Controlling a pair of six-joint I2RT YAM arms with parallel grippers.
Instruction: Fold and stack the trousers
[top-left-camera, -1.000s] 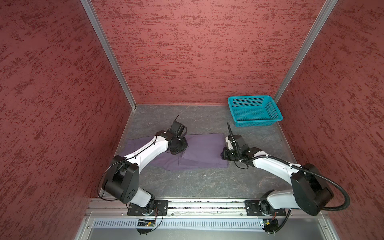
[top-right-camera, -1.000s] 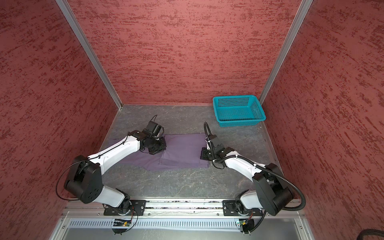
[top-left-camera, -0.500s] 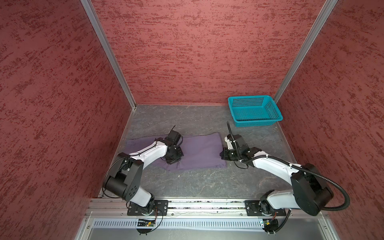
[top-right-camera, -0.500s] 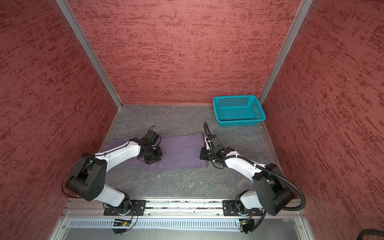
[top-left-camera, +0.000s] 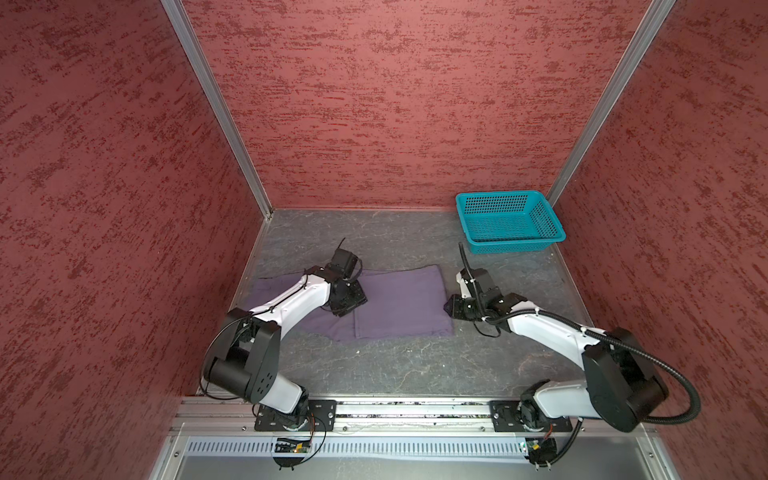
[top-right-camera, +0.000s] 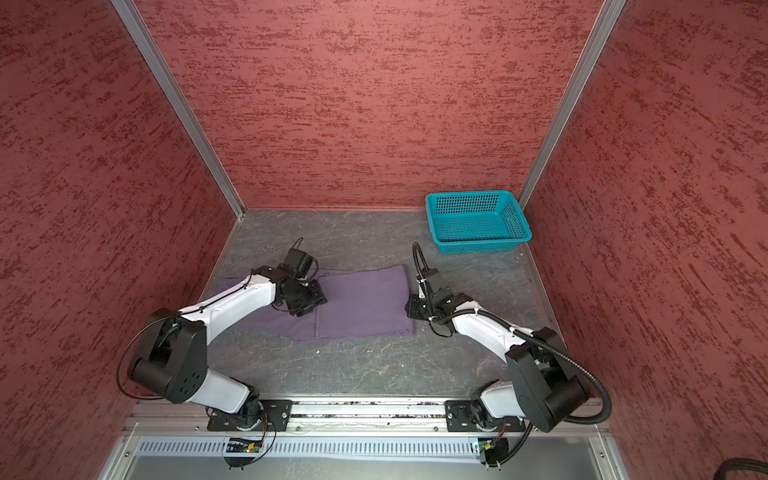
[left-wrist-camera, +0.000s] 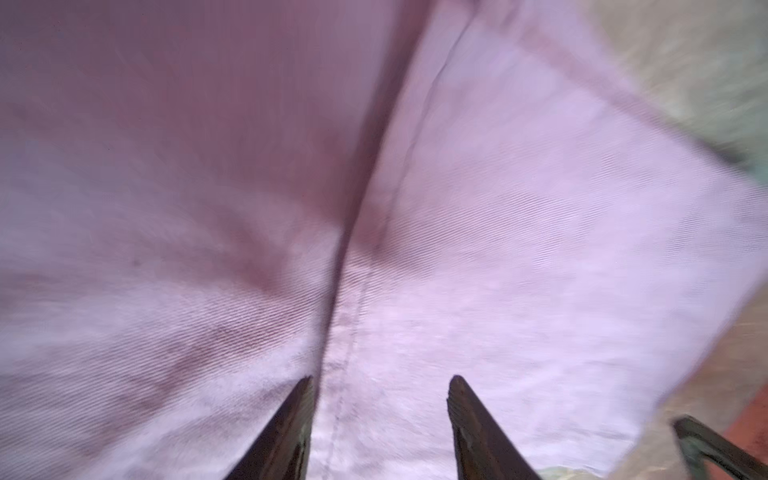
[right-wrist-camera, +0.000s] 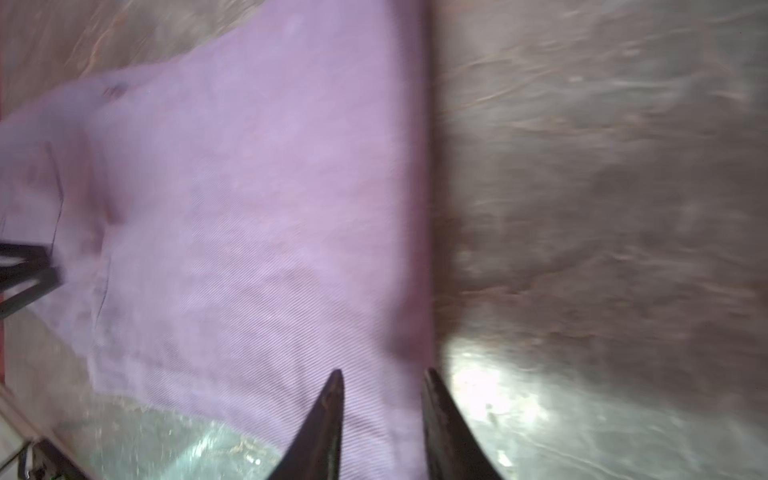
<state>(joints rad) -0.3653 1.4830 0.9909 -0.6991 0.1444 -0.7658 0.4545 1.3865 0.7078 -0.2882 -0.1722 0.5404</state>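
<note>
Trousers: the soft muted-purple cloth trousers (top-left-camera: 399, 303) lie flat on the grey marbled tabletop (top-left-camera: 374, 365), from well left of the left pincer, under it, to the right pincer.
Upper layer: a folded part lies on the trousers, from the left pincer (top-left-camera: 349, 301) across to the right pincer (top-left-camera: 451, 306).
Left pincer: over the trousers; in the left wrist view the upper layer's edge runs between its fingertips (left-wrist-camera: 305, 384).
Right pincer: at the trousers' end edge, one fingertip over the cloth.
Basket: the teal perforated plastic basket (top-left-camera: 511, 246) stands behind the right pincer, apart from the trousers, in the far corner.
</note>
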